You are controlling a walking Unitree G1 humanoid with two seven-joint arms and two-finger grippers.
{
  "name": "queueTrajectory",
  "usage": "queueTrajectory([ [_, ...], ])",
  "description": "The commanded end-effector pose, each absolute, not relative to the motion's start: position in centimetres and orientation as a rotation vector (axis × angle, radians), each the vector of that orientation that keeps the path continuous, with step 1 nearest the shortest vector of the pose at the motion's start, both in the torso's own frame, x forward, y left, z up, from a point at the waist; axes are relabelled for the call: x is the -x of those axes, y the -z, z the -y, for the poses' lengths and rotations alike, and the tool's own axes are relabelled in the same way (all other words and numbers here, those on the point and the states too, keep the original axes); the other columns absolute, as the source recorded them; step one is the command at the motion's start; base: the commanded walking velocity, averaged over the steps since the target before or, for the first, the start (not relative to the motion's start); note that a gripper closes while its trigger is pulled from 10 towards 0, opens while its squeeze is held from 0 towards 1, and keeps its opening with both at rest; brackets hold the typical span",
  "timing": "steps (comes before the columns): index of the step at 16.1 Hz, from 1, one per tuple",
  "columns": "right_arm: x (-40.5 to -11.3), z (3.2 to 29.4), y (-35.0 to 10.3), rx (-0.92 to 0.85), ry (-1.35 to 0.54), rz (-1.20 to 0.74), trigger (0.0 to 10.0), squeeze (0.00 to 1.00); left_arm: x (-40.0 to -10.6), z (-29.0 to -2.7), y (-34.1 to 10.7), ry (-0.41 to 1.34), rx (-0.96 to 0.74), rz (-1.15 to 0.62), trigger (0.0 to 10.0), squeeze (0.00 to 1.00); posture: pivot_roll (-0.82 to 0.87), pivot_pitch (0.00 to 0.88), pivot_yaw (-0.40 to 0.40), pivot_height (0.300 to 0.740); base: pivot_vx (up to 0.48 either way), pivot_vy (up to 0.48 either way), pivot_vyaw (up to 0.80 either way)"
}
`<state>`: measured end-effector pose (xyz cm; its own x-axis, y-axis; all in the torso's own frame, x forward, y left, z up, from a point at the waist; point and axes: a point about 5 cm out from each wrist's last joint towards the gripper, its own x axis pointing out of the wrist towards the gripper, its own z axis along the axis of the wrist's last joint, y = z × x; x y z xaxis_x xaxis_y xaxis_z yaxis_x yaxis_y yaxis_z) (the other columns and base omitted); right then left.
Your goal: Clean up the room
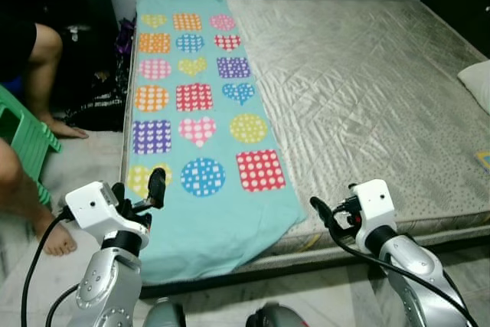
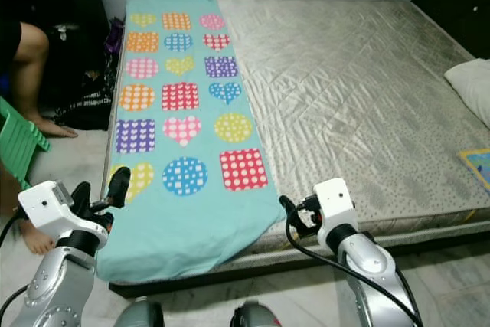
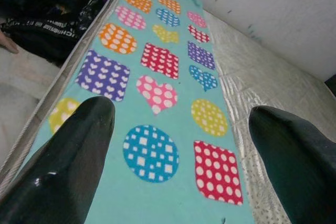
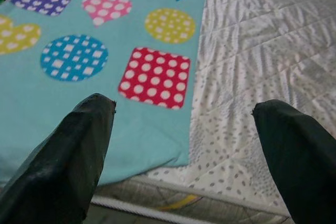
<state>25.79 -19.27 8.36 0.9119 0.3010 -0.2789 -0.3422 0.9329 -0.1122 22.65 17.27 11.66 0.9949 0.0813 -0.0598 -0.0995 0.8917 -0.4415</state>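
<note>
A turquoise blanket printed with coloured hearts, squares and circles is laid lengthwise along the left side of a bare grey quilted mattress, its near end draped over the mattress's front edge. Eighteen shapes can be counted on it, in six rows of three; the yellow one nearest the left gripper is partly hidden. Both arms are raised before the bed. The left gripper is held over the blanket's near left part with its two fingers spread wide and nothing between them; the right gripper is held near the blanket's near right corner, equally spread and empty. To the left of the bed, a person's bare legs and feet are seen beside a green plastic stool, both cut off by the frame. A dark bag with white lettering lies on the floor against the mattress side; the lettering cannot be read. A white pillow is cut off at the right edge, and a small coloured item near it cannot be identified.
</note>
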Motion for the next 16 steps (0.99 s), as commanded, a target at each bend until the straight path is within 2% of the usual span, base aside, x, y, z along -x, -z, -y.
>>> queueTrajectory([
  [1, -25.53, 19.56, -8.38, 0.171, -0.341, -0.274, 10.0, 0.00, -22.55, -17.22, -11.66, -0.101, 0.450, -0.047, 10.0, 0.00, -0.04, 0.157, -0.079, 0.655, 0.000, 0.000, 0.00],
  [6, -25.65, 19.54, -8.47, 0.186, -0.364, -0.266, 10.0, 0.00, -22.67, -17.28, -11.80, -0.107, 0.447, -0.035, 10.0, 0.00, -0.04, 0.149, -0.079, 0.655, 0.000, 0.000, 0.00],
  [11, -25.99, 19.47, -8.58, 0.192, -0.385, -0.257, 10.0, 0.00, -22.87, -17.31, -12.01, -0.113, 0.437, -0.018, 10.0, 0.00, -0.04, 0.141, -0.084, 0.615, 0.000, 0.000, 0.00],
  [16, -26.32, 19.29, -8.82, 0.199, -0.416, -0.238, 10.0, 0.00, -22.82, -17.47, -12.49, -0.128, 0.419, 0.013, 10.0, 0.00, -0.04, 0.142, -0.086, 0.615, 0.000, 0.000, 0.00],
])
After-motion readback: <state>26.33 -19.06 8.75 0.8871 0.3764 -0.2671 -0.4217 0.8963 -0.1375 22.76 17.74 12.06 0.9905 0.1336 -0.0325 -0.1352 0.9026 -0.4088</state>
